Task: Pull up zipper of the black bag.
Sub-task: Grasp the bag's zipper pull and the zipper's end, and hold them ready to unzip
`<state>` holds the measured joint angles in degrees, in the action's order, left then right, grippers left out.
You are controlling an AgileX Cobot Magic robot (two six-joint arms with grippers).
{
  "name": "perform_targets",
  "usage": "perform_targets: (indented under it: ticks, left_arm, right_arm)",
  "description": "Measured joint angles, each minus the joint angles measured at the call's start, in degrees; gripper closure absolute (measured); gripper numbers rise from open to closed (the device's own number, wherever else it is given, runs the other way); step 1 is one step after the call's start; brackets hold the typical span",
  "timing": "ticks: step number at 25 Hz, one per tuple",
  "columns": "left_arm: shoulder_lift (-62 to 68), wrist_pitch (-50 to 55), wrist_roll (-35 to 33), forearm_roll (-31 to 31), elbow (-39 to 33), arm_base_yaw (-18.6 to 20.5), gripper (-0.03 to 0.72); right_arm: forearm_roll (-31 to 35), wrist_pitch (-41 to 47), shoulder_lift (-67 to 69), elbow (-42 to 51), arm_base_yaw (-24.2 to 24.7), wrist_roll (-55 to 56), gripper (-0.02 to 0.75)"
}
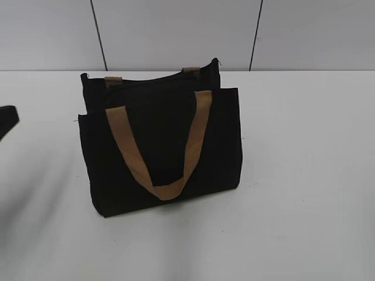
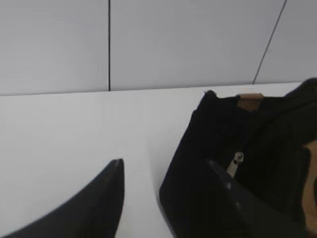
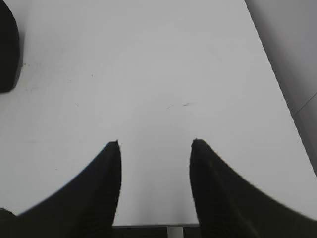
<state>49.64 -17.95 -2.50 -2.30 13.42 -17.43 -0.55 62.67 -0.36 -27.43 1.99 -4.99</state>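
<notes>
Zipper (image 2: 238,159) pull hangs at the bag's (image 1: 164,146) left end — silver, untouched. Left gripper (image 2: 166,166) sits close, fingers wide, one finger before the bag. Right gripper (image 3: 154,145), also wide, hovers over bare table (image 3: 148,74). Approach stage — next: pinching that small pull.

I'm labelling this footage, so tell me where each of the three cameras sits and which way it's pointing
Exterior view: in front of the table, slanting down at the black bag; a bit of the left arm shows at the left edge.
Left wrist view: on the left arm, low, facing the wall; open left gripper beside the bag's end, silver zipper pull visible.
Right wrist view: on the right arm, looking down at bare table past the open right gripper.
Shared: exterior and left wrist views both show the bag.
</notes>
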Motion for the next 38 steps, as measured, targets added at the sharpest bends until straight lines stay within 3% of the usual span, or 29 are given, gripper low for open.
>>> perform_targets:
  ticks: [3,7,12,19,26,38]
  left_arm:
    - [6.9,-3.9,0.0,0.1,-0.2,-1.9,0.236]
    - [15.2,-9.2,0.0,0.1,-0.2,-2.6,0.213]
    - [23.7,-13.4,0.8,0.5,-0.2,-2.7,0.211]
    - [31.1,-18.7,2.0,8.7,-0.2,-2.7,0.225]
    - [33.5,-20.0,2.0,9.4,-0.2,-2.7,0.23]
    - [47.5,-37.5,2.0,10.8,-0.1,-2.7,0.26]
  right_arm:
    - [0.0,0.0,0.0,0.0,0.0,0.0,0.377]
    - [-0.1,0.0,0.0,0.0,0.0,0.0,0.377]
    - [-0.1,0.0,0.0,0.0,0.0,0.0,0.377]
    - [-0.1,0.0,0.0,0.0,0.0,0.0,0.377]
    - [-0.1,0.0,0.0,0.0,0.0,0.0,0.377]
    - [-0.1,0.0,0.0,0.0,0.0,0.0,0.377]
